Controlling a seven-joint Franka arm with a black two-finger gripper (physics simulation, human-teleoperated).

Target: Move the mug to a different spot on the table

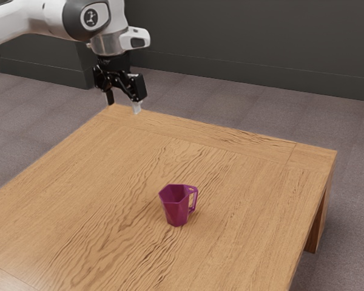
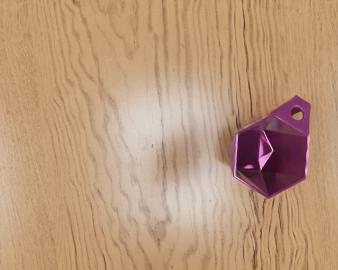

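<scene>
A purple faceted mug (image 1: 178, 205) stands upright on the wooden table (image 1: 79, 182), a little toward the exterior view's right of the middle, its handle turned to the right. My gripper (image 1: 124, 107) hangs high above the table's far edge, well away from the mug, open with nothing between its fingers. The wrist view looks straight down into the mug (image 2: 272, 154), which stands off to one side of my hand rather than under it, its handle with a small hole at one corner.
The table's far edge runs just below the gripper, and its right edge (image 1: 327, 182) drops to a grey carpeted floor. A dark wall stands behind. Bare wood (image 2: 101, 140) surrounds the mug on all sides.
</scene>
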